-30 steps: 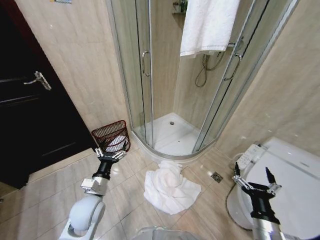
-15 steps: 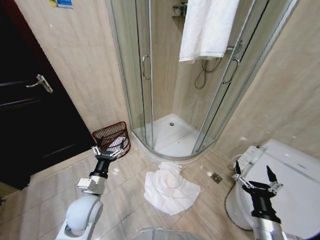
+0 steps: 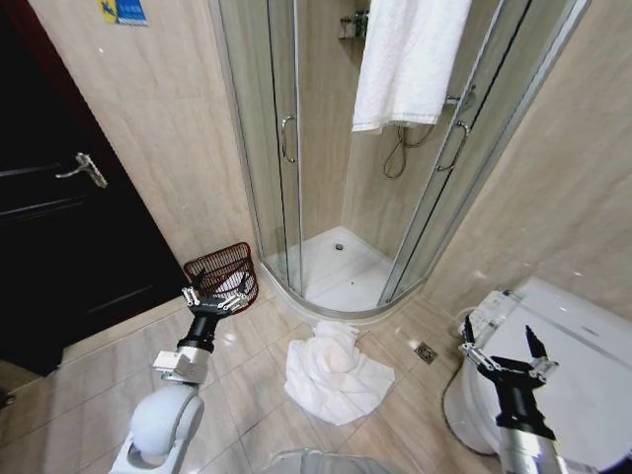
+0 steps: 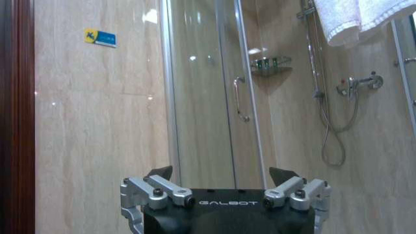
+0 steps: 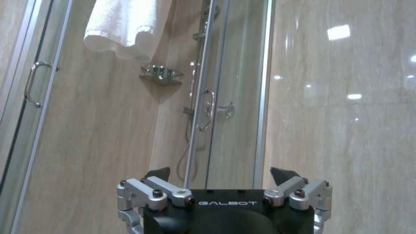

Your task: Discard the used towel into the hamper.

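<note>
Ahead, we face the shower (image 3: 336, 148), its glass doors open and a white towel hanging over the top rail. To the shower's right stands our toilet (image 3: 563, 365), lid down, and above its near edge we hold our right gripper (image 3: 501, 348), jaws spread and grasping nothing. On the tiles just before the shower's curved sill lies the used towel (image 3: 334, 373), white and crumpled in a heap, touched by neither gripper. To the shower's left, against the beige wall beside a dark door, sits the hamper (image 3: 222, 269), with something pale inside it. Our left gripper (image 3: 211, 294) hovers just in front of the hamper, jaws likewise spread and empty, well apart from the used towel.
</note>
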Motion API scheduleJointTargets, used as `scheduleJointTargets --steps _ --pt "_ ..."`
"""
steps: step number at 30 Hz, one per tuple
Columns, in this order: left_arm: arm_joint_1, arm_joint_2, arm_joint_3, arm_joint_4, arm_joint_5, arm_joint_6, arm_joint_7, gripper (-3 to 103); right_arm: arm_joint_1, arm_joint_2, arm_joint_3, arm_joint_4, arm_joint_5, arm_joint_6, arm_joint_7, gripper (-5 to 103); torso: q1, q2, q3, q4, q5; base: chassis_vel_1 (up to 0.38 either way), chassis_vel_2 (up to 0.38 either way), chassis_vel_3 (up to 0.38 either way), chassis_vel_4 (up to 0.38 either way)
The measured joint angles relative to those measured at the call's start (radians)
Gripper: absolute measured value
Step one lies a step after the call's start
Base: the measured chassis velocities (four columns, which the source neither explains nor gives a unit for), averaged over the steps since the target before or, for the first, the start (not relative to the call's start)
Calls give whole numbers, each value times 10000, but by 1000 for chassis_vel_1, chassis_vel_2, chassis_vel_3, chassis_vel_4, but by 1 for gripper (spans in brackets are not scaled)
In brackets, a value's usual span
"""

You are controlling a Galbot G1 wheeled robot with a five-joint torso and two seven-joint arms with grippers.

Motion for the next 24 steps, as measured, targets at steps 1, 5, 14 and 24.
scheduleJointTargets --steps 1,5,14,24 --pt "7 0 0 -12 1 0 0 100 -1 0 -4 7 1 -1 -1 100 26 57 32 0 0 0 0 0 0" --pt "30 -7 1 -38 0 1 1 100 -8 0 -19 17 2 -1 -8 100 99 215 115 0 1 0 0 0 0" --pt "48 -24 -6 -49 -4 1 0 100 -14 0 -14 142 7 -37 -11 100 310 684 376 0 0 0 0 0 0" --pt "58 -31 -11 -73 -5 -6 -1 100 15 0 -25 229 6 -114 -35 100 527 1168 640 0 0 0 0 0 0"
